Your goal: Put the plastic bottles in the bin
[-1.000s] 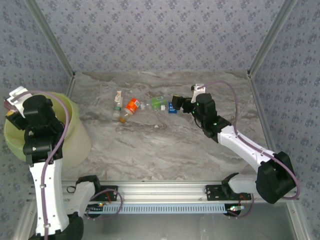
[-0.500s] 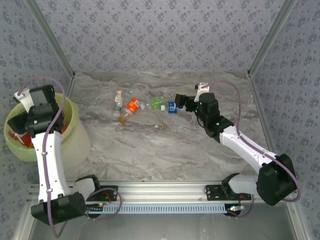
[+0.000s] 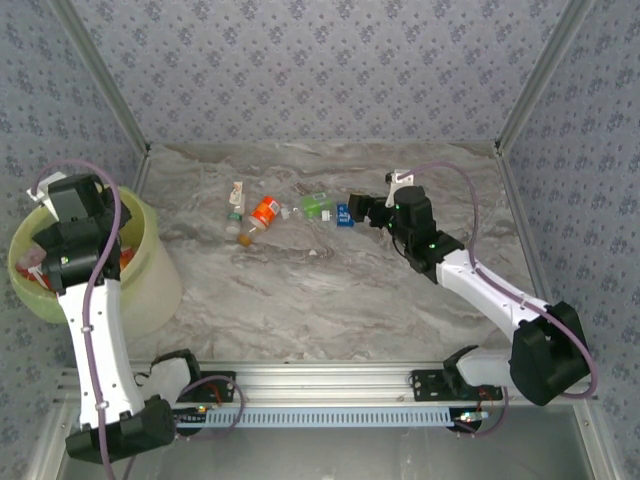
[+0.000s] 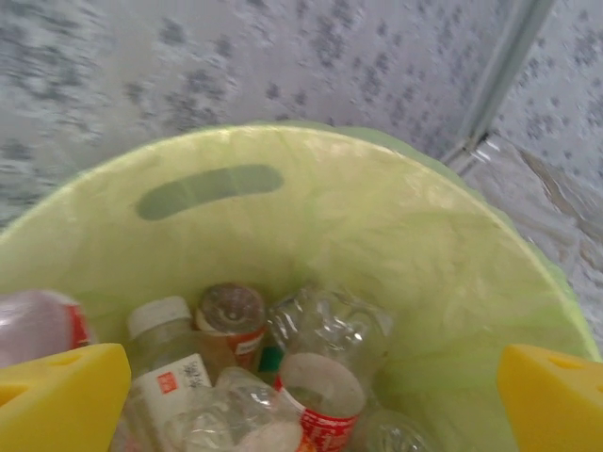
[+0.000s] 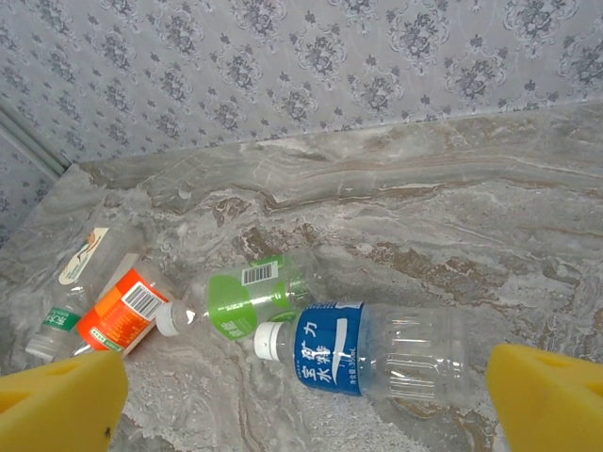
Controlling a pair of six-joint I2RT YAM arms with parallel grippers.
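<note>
Overhead, the bin (image 3: 162,288) stands at the left edge of the frame, beside the marbled worktop (image 3: 320,310), with the left arm (image 3: 95,330) bent over its rim. In the left wrist view, the left fingers (image 4: 61,395) are spread wide, one yellow tip in each lower corner. They grip nothing and hang above the bin's mouth. Several bottles lie heaped inside:

- a white-capped bottle (image 4: 165,344) at lower left
- a brown-capped bottle (image 4: 231,315) just beside it
- a red-labelled bottle (image 4: 318,400) at lower centre

A handle slot (image 4: 209,188) shows in the bin's far wall, upper left of centre.

Overhead again, the right arm (image 3: 480,285) reaches from the lower right toward the upper centre, where more bottles lie loose on the worktop. The right fingers (image 5: 551,395) are likewise spread and grip nothing, with one yellow tip in each lower corner of the right wrist view. Beyond them, all on their sides, lie four more:

- a blue bottle (image 5: 377,353) at lower centre, with its white cap to the left
- a green bottle (image 5: 250,297) just up and left of it; whether the two touch cannot be told
- an orange bottle (image 5: 122,311) at the left
- a white-labelled bottle (image 5: 89,256) above the orange one

A patterned wall (image 5: 311,66) spans the top of that frame.
</note>
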